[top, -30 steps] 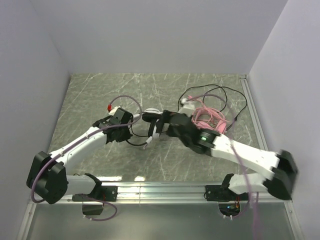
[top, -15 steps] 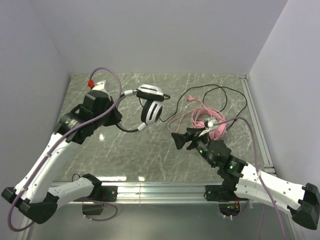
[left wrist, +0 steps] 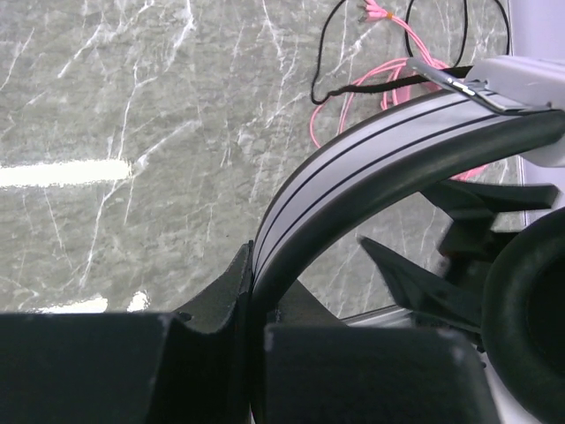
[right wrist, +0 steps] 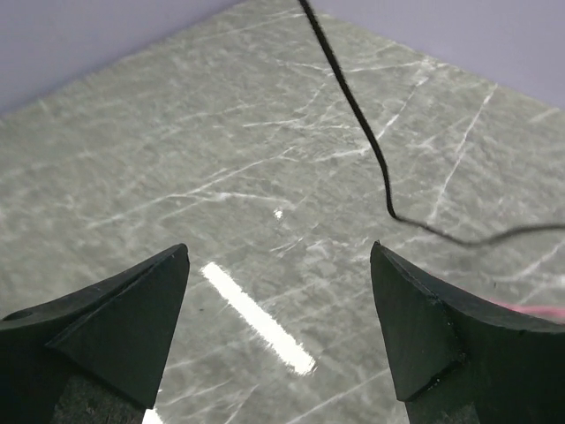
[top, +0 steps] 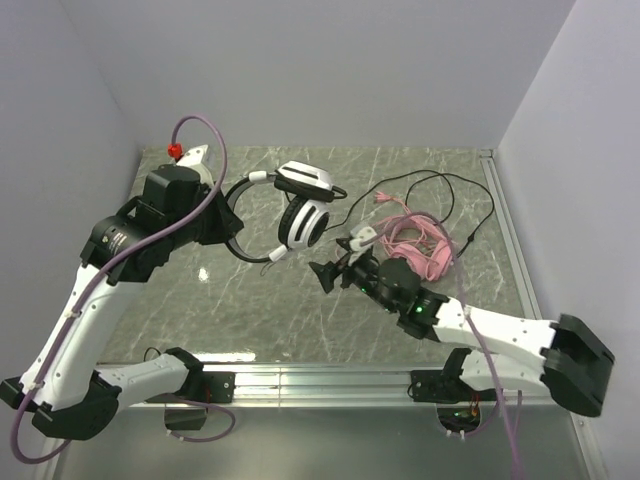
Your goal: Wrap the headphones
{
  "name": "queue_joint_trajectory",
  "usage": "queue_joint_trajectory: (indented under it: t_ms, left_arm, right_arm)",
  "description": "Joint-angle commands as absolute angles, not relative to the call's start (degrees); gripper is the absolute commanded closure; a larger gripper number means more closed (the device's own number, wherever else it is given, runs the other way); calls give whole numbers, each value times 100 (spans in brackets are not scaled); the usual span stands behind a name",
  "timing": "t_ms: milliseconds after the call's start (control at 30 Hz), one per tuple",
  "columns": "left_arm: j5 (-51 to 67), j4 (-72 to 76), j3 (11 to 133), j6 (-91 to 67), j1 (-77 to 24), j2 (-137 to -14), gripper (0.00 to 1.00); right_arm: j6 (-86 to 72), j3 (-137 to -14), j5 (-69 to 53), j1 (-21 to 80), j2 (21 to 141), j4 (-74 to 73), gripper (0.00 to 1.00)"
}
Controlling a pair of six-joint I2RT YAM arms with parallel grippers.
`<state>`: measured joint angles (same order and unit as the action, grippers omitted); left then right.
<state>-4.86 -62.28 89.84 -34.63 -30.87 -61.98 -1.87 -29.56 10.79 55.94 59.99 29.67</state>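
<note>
Black-and-white headset (top: 303, 205) is held clear of the table (top: 200, 300) by its headband, which is pinched in the closed left gripper (left wrist: 256, 296). Right gripper (right wrist: 278, 344) is spread wide with nothing held, low beside the black cable (right wrist: 371, 141). Pink cable (top: 425, 245) lies at right in a tangled bundle. Headband is judged stiff, a sound hold. Cable is judged limp, thin and slippery, best taken near the earcup.
</note>
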Motion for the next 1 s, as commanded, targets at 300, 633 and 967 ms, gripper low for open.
queue_joint_trajectory:
  t_ms: [300,633,967]
  left_arm:
    - [-141,-6214,9659,-3419,-3085,-6126,100]
    - [-184,-6319,9729,-3410,-3085,-6117,100]
    - [-307,-6504,9958,-3410,-3085,-6205,100]
  right_arm:
    - [809,-4041,326,5133,7689,4430,10]
    - [1028,-5159,-299,4737,8876,3981,12]
    - [1064,-6011,-615,4667,9764,3779,34]
